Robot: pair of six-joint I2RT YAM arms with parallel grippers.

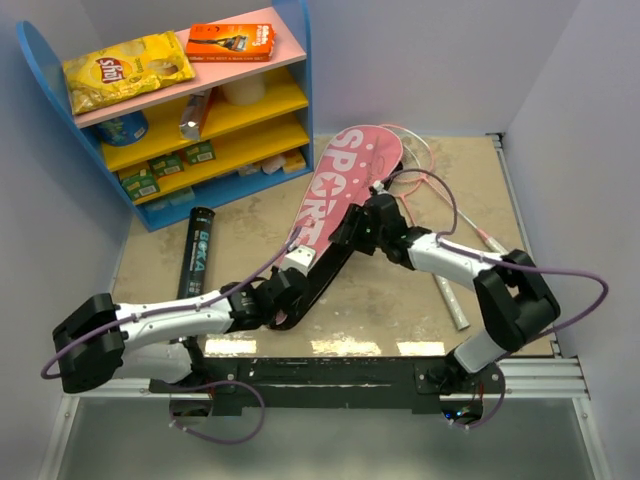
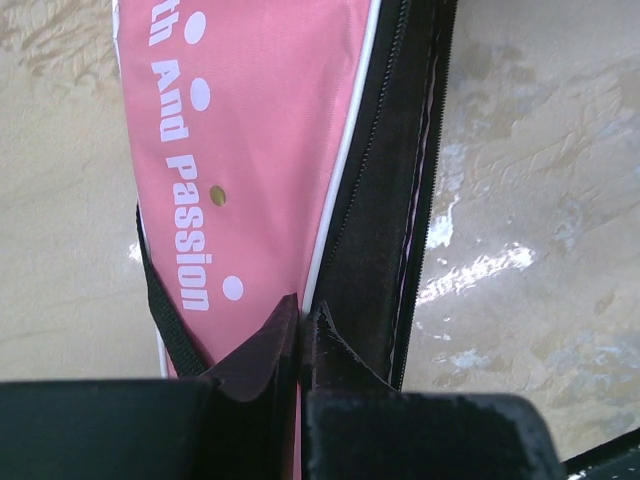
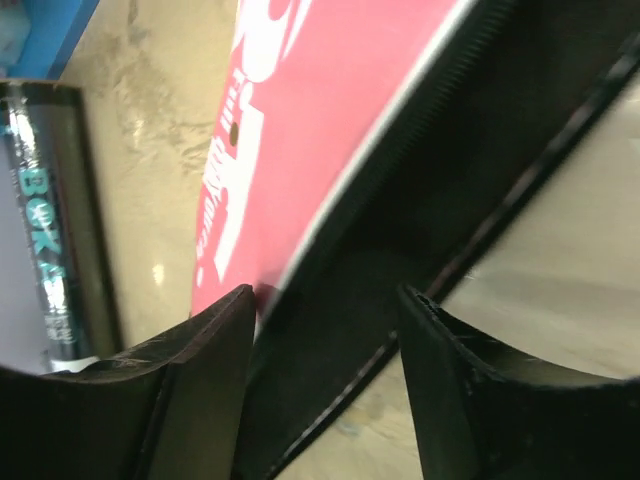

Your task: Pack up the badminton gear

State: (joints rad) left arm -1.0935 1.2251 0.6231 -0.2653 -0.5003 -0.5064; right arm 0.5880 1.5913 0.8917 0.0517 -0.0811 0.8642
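The pink "SPORT" racket cover [image 1: 345, 170] with black edging lies slantwise on the table. My left gripper [image 1: 283, 300] is shut on its narrow lower end; in the left wrist view the left gripper [image 2: 300, 312] pinches the seam of the cover [image 2: 250, 120]. My right gripper [image 1: 345, 228] is open above the cover's black side edge; in the right wrist view the right gripper [image 3: 325, 300] straddles the edging of the cover [image 3: 320, 90]. The black tube [image 1: 197, 255] lies left of the cover and also shows in the right wrist view [image 3: 50, 220]. The pale-shafted racket [image 1: 452, 295] lies to the right, its head partly under the cover. No shuttlecocks show.
A blue shelf unit [image 1: 305, 100] stands at the back left, with a yellow chip bag [image 1: 127, 68] and an orange box [image 1: 230, 42] on its top shelf and small packets below. White walls close in the table on the right and at the back.
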